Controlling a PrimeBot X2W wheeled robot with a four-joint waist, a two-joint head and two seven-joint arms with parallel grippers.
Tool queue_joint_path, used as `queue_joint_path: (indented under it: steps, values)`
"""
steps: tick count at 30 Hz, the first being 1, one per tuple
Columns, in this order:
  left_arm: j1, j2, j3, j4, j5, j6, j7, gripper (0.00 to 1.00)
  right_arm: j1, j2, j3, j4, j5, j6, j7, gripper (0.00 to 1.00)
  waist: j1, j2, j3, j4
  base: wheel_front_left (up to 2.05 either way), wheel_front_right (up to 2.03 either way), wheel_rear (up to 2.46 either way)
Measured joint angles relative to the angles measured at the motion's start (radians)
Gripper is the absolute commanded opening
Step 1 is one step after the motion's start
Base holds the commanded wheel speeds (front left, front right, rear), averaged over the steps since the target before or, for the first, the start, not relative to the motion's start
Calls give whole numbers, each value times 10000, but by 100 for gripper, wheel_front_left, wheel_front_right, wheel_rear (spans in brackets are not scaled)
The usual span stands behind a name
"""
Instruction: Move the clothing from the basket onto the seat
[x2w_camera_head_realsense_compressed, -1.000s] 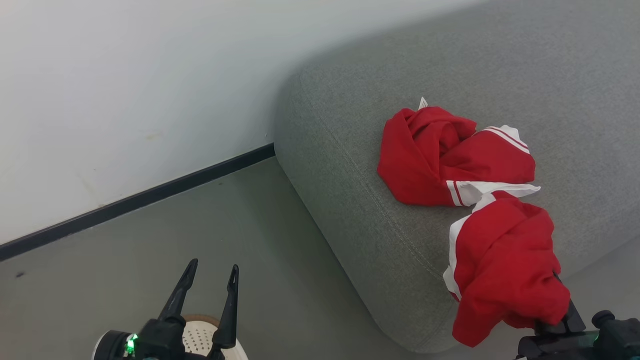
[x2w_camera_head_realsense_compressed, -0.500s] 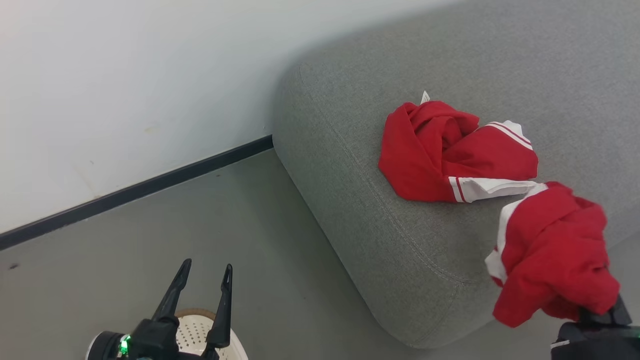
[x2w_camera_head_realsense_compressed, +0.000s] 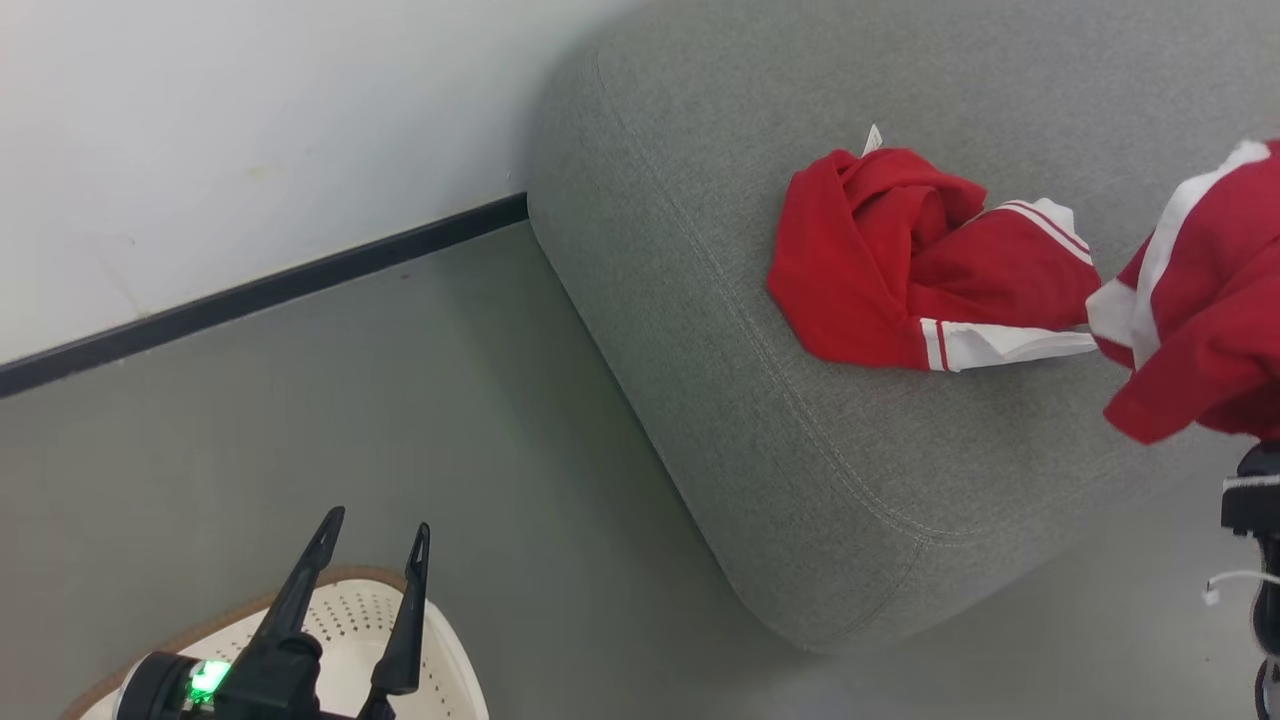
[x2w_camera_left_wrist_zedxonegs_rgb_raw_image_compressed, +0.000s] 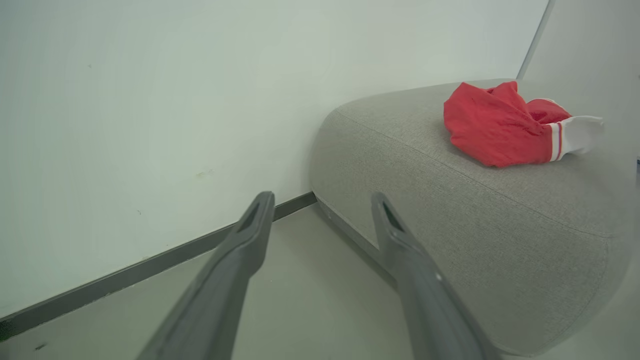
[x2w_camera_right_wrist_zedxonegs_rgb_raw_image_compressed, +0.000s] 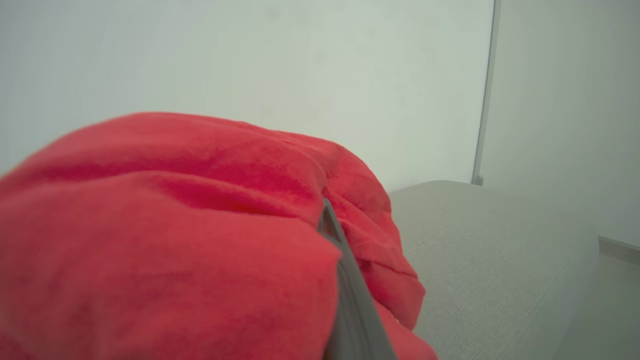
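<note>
Step in hand: carrying second red garment (x2w_camera_head_realsense_compressed: 1205, 300) to seat (x2w_camera_head_realsense_compressed: 720, 420). My right jaws pressed together, pinching it; garment hangs over seat. First garment (x2w_camera_head_realsense_compressed: 880, 260) lies on seat. My left jaws spread, empty, by basket (x2w_camera_head_realsense_compressed: 455, 665). Next move, my judgement: lower beside first garment, release.

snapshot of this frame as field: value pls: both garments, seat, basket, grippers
lying garment: crumpled on the seat, red with a white striped cuff
held garment: bunched in the right gripper, over the seat's right part in the head view; contact with the seat cannot be told
basket: on the floor, lower left, under the left gripper; the visible part has no clothing
left gripper: open, holding nothing
right gripper: shut on held garment
</note>
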Motion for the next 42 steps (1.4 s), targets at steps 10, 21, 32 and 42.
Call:
queue_joint_path:
  steps: [10,21,32,42]
  values:
    - [-48,481,-23,-286,267,-232,0,100,-2323,-468,-487,1260,644,161,0,0,1,1,1052,137,0,0,0]
    - [-268,874,17,-610,437,-320,0,100,-4591,-1396,-821,3241,876,249,-2,0,-1,0,1877,622,0,0,0]
    - [-434,1271,-2,-876,481,-408,0,100,-5590,-1615,-780,5375,909,249,-2,0,-1,0,2620,1071,0,0,0]
    - [-490,1281,-52,-865,481,-414,0,100,-6034,-1446,-458,6786,721,251,0,100,-1,0,2787,1189,0,0,0]
